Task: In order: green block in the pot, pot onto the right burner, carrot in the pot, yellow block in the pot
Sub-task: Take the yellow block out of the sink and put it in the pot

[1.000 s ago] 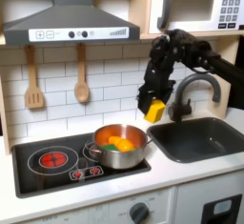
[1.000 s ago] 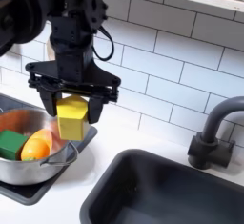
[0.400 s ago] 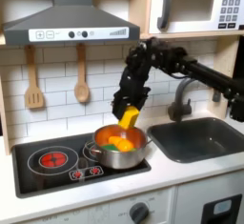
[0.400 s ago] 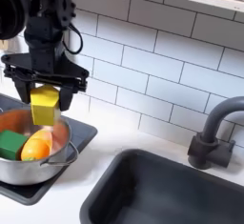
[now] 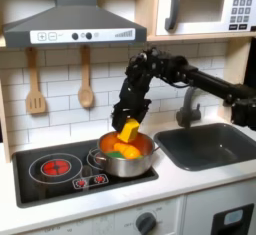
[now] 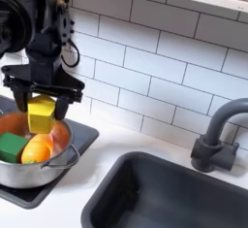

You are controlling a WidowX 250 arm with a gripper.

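Gripper (image 6: 42, 111) fingers pinched the yellow block (image 6: 42, 114) just above the pot (image 6: 29, 162); released off-centre, it risked bouncing off the carrot (image 6: 36, 151) below and out.

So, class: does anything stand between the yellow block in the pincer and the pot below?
Nothing visible does. The pincer holds the yellow block right above the open pot, which holds the green block and carrot.

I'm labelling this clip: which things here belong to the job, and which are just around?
Job: tool shut on yellow block; pot; green block; carrot; sink.
Around: two wooden utensils; microwave; faucet; hood.
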